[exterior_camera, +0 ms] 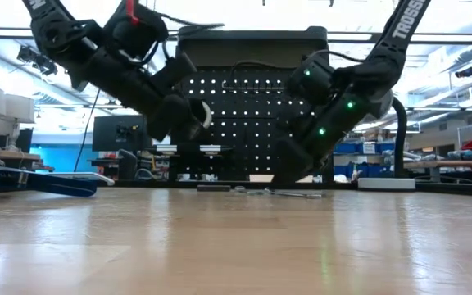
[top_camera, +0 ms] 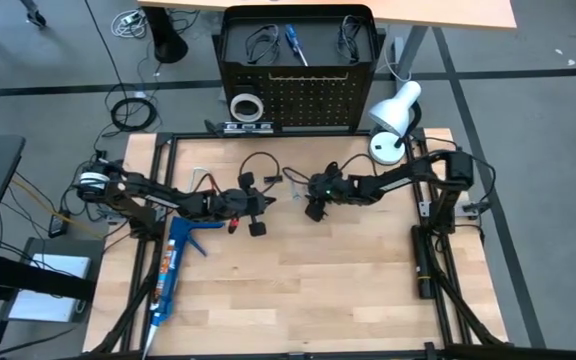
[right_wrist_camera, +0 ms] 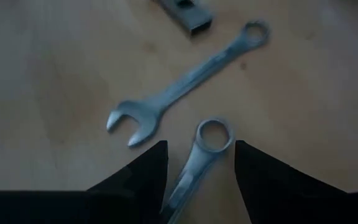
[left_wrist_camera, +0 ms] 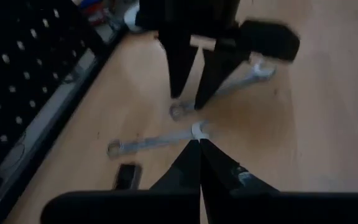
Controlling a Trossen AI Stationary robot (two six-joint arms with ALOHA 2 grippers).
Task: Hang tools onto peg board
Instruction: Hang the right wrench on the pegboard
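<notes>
Two silver wrenches lie flat on the wooden table point(top_camera: 348, 290) in front of the peg board point(top_camera: 298, 95). My right gripper point(right_wrist_camera: 201, 144) is open and slants down over one wrench point(right_wrist_camera: 204, 152), a finger on either side of its ring end point(right_wrist_camera: 214, 135), without touching it. The other wrench point(right_wrist_camera: 185, 81) lies just beyond. My left gripper point(left_wrist_camera: 199, 144) is shut, and its tips point at that wrench's open-jaw end point(left_wrist_camera: 197, 129). On the peg board hangs a white tape ring point(top_camera: 245, 105); a blue-handled screwdriver point(top_camera: 295, 45) and black wire loops point(top_camera: 261, 42) lie in the tray above it. My left gripper's shut tips stand well above the open-jaw end point(left_wrist_camera: 197, 129) of the flat wrench, coming at it slanting down from the table's left. They do not touch it.
A white desk lamp point(top_camera: 393, 115) stands at the table's far right corner. A blue caulking gun point(top_camera: 173, 270) lies along the table's left side. A small dark block point(left_wrist_camera: 127, 176) lies near the peg board's foot. The table's near half is bare wood.
</notes>
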